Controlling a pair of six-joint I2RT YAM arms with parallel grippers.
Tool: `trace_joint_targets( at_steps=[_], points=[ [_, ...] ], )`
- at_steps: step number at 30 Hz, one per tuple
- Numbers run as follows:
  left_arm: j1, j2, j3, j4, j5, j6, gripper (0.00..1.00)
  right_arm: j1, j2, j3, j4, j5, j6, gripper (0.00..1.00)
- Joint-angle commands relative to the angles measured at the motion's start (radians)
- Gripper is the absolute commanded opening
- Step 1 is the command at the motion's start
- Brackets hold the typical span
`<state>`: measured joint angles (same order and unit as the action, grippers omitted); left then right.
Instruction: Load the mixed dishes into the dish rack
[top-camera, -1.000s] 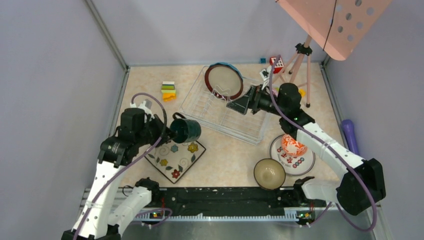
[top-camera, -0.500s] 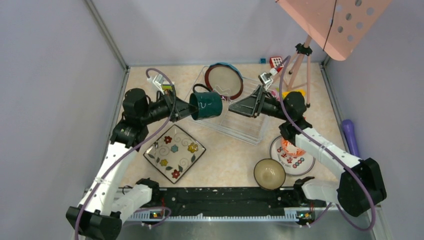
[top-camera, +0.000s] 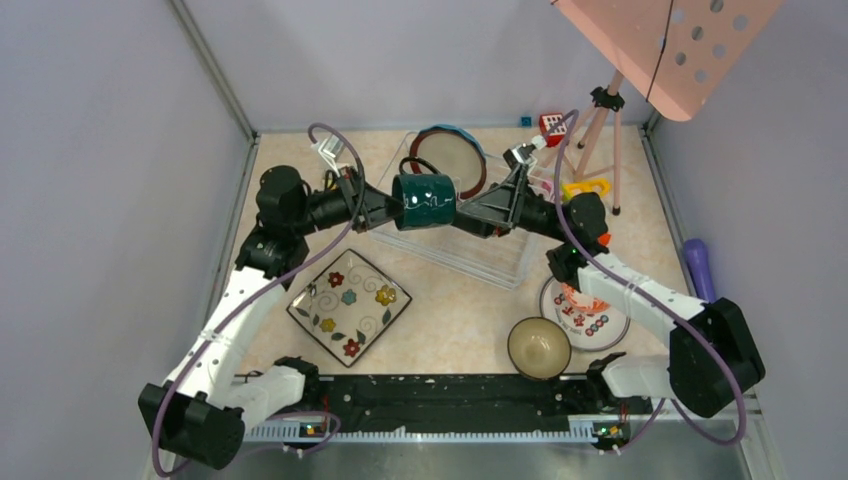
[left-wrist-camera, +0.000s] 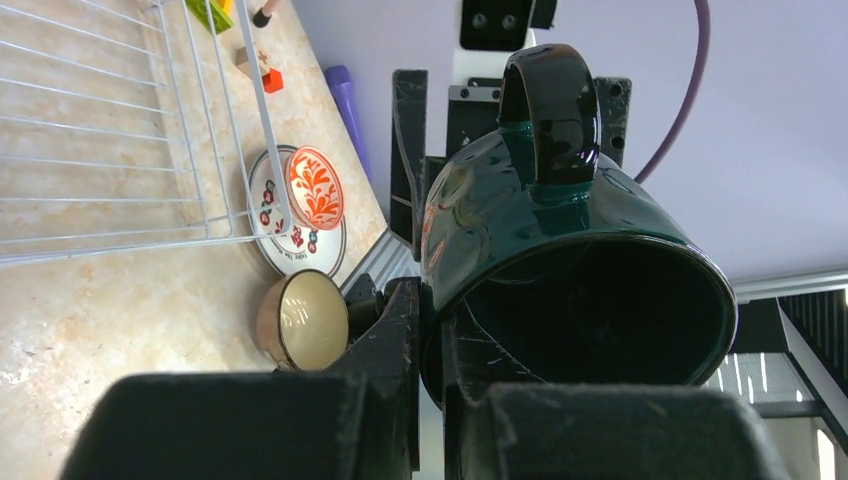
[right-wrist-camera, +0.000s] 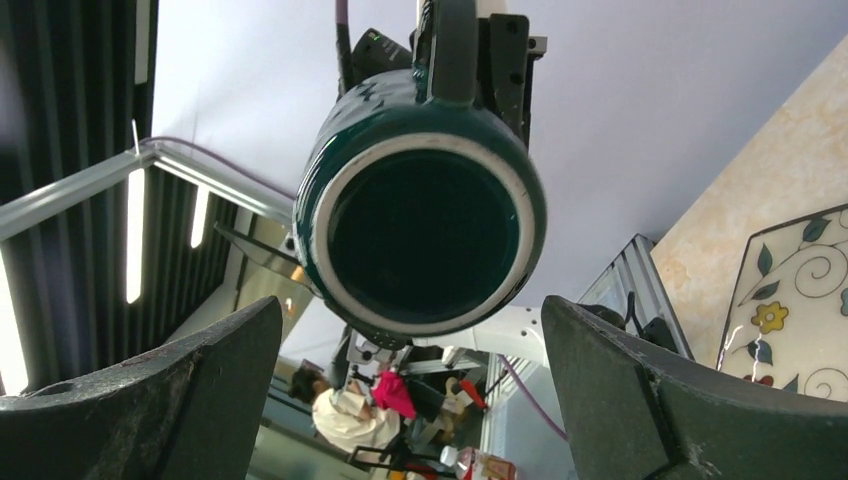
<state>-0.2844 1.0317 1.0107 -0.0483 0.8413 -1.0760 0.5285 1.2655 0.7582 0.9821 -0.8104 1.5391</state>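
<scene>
My left gripper (top-camera: 396, 207) is shut on the rim of the teal mug (top-camera: 424, 201) and holds it sideways in the air above the dish rack (top-camera: 478, 257). In the left wrist view the jaws (left-wrist-camera: 430, 312) pinch the mug wall (left-wrist-camera: 560, 215). My right gripper (top-camera: 478, 212) is open, facing the mug's base and just short of it. The base (right-wrist-camera: 425, 230) sits ahead between the spread fingers (right-wrist-camera: 200, 390). A brown-rimmed cream plate (top-camera: 447, 162) stands in the rack, a blue plate edge (top-camera: 472, 137) behind it. The square floral plate (top-camera: 350, 307), tan bowl (top-camera: 539, 347) and red-white bowl (top-camera: 583, 292) on the white red-marked plate (top-camera: 600, 322) lie on the table.
A pink perforated stand (top-camera: 665, 45) on a tripod stands at the back right. Small toy blocks (top-camera: 585, 186) lie near its legs. A purple cylinder (top-camera: 698, 268) lies by the right wall. The arms meet over the rack's left half.
My left arm has carried the mug up and to the right, from over the floral plate to above the rack. My right gripper has risen and turned to meet it.
</scene>
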Motion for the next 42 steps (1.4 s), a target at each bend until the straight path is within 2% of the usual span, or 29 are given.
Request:
trace_joint_targets(
  at_steps=[1,15,16,19,22,23,28,32,36,39,42],
  points=[
    [-0.025,-0.003,0.051,0.137,0.033,-0.009,0.00,0.018,0.023,0.037,0.077,0.049,0.057,0.99],
    [-0.054,0.032,0.069,0.108,0.028,0.062,0.00,0.076,0.069,0.079,0.101,0.057,0.080,0.98],
    [-0.055,0.031,0.068,0.106,0.024,0.069,0.00,0.076,0.070,0.083,0.099,0.052,0.081,0.93],
    [-0.054,0.028,0.066,0.105,0.028,0.084,0.00,0.076,0.065,0.081,0.089,0.056,0.079,0.69],
    [-0.055,0.016,0.038,0.149,0.041,0.091,0.00,0.075,0.039,0.082,0.037,0.089,0.026,0.39],
    [-0.054,0.012,0.032,0.145,0.031,0.106,0.04,0.074,0.030,0.085,0.009,0.102,0.002,0.32],
    [-0.047,0.000,0.063,-0.099,-0.083,0.257,0.32,0.048,-0.031,0.098,-0.188,0.159,-0.136,0.27],
    [-0.031,-0.030,0.069,-0.218,-0.181,0.354,0.48,-0.007,-0.088,0.098,-0.390,0.217,-0.260,0.24],
    [-0.010,-0.046,0.077,-0.339,-0.279,0.423,0.52,-0.038,-0.139,0.152,-0.692,0.310,-0.486,0.21],
    [0.002,-0.058,0.080,-0.421,-0.362,0.463,0.53,-0.038,-0.165,0.233,-0.993,0.516,-0.726,0.21],
    [0.002,-0.074,0.073,-0.494,-0.475,0.497,0.53,-0.038,-0.158,0.281,-1.167,0.715,-0.881,0.21]
  ],
)
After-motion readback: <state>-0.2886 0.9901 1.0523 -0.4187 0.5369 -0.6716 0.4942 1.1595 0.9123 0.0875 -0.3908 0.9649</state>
